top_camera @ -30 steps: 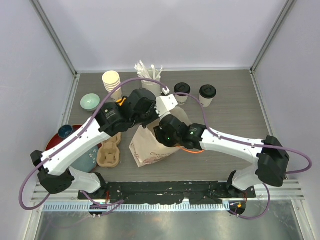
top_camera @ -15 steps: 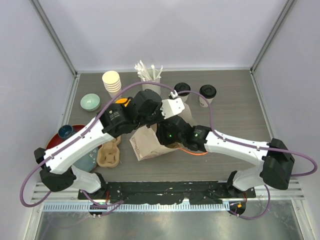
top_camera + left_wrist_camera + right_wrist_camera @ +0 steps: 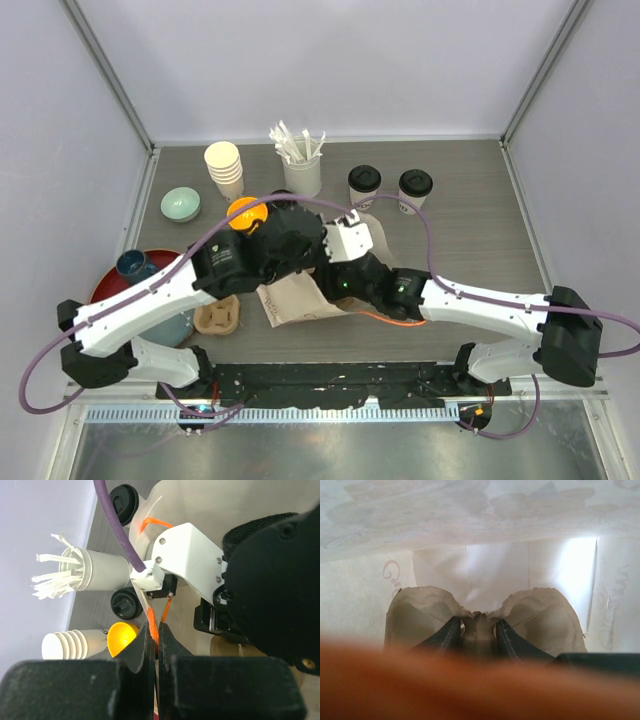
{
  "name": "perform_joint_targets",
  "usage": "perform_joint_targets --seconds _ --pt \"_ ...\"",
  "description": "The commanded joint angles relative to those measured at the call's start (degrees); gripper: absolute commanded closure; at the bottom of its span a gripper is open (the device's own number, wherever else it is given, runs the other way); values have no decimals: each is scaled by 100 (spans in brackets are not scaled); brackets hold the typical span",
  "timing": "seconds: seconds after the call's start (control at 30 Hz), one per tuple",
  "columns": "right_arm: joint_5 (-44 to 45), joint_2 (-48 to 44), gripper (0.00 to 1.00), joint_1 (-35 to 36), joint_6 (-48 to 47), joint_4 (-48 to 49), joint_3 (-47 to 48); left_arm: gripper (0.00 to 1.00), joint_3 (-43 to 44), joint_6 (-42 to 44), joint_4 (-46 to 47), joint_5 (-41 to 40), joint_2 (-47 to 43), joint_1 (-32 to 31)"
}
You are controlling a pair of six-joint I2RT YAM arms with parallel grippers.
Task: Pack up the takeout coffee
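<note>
Left gripper [image 3: 155, 636] is pinched tight on the bag's [image 3: 295, 300] orange handle [image 3: 151, 617]; right gripper [image 3: 478, 630] is inside the bag, narrow, clamping the carrier [image 3: 410, 615] at its middle; left coffee [image 3: 364, 184] and right coffee [image 3: 414, 188] stand upright on the table [image 3: 470, 250], far right, just beyond the bag.

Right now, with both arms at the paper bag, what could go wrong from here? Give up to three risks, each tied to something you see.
The left end effector pinches only the thin orange handle; it might slip or tear.
The right end effector holds the cup carrier by its narrow middle ridge inside the paper bag; it could settle crooked.
The lidded cups stand close behind; an arm may knock them.
</note>
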Motion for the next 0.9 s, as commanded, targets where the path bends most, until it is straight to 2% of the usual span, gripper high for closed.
perform_joint_targets --seconds 0.0,0.07,0.13,0.23,0.43,0.5,0.6,0.87 --pt "757 -41 65 258 129 323 -223 100 -383 340 641 -622 -938 -694" --pt "1363 -15 65 583 -371 306 -109 100 -637 289 660 -659 -1201 -853" --pt "1296 73 63 787 -865 324 -12 100 -866 271 686 -773 -1342 -853" --pt "1189 310 60 787 -822 131 14 100 -1350 158 1055 -1037 -1519 -844" --pt "1462 820 60 787 -576 -1090 471 100 -1096 -616 924 -985 -1317 -362" --pt "1523 865 59 831 -584 -1214 498 100 -1210 -792 863 -1072 -1290 -282" --pt "1463 505 59 1147 -1093 -472 279 100 -1499 -1055 739 -985 -1229 -185" --pt "1313 -286 58 1218 -1788 718 -495 100 -1851 -1284 581 -554 -1264 359"
